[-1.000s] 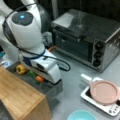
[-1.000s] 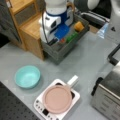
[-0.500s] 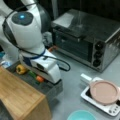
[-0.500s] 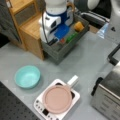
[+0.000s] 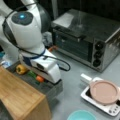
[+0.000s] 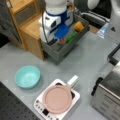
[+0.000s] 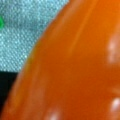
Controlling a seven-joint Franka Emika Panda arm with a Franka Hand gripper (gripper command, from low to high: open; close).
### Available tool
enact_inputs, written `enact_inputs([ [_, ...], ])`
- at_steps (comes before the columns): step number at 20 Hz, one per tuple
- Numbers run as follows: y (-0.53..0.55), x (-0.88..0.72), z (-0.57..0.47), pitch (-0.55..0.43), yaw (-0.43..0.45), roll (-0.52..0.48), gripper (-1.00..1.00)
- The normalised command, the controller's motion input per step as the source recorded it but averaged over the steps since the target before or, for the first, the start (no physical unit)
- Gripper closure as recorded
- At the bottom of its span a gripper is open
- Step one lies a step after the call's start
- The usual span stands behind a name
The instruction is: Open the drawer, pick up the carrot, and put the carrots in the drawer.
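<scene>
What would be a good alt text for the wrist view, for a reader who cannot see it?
An orange, glossy rounded surface, most likely the carrot, fills nearly the whole wrist view at very close range. A patch of pale grey woven-looking surface shows at upper left and a dark area at lower left; the gripper itself is not visible here.

A grey tabletop (image 6: 82,65) carries everything in both front views. On it, in a front view, the light wooden cabinet (image 6: 30,30) stands at about ten o'clock, a teal bowl (image 6: 27,76) at eight, and a white hotplate (image 6: 58,100) bearing a pink pan at six. A dark toaster oven (image 5: 87,37) sits at one o'clock in a front view.
</scene>
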Motion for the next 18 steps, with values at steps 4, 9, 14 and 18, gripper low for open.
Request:
enact_inputs([
  [4, 0.05, -0.01, -0.01, -0.098, -0.054, 0.017, 1.00],
  [9, 0.05, -0.02, 0.01, -0.087, -0.050, 0.019, 1.00],
  [14, 0.06, -0.02, 0.01, -0.086, -0.050, 0.020, 1.00],
  [18, 0.05, -0.02, 0.00, -0.084, -0.047, 0.028, 1.00],
])
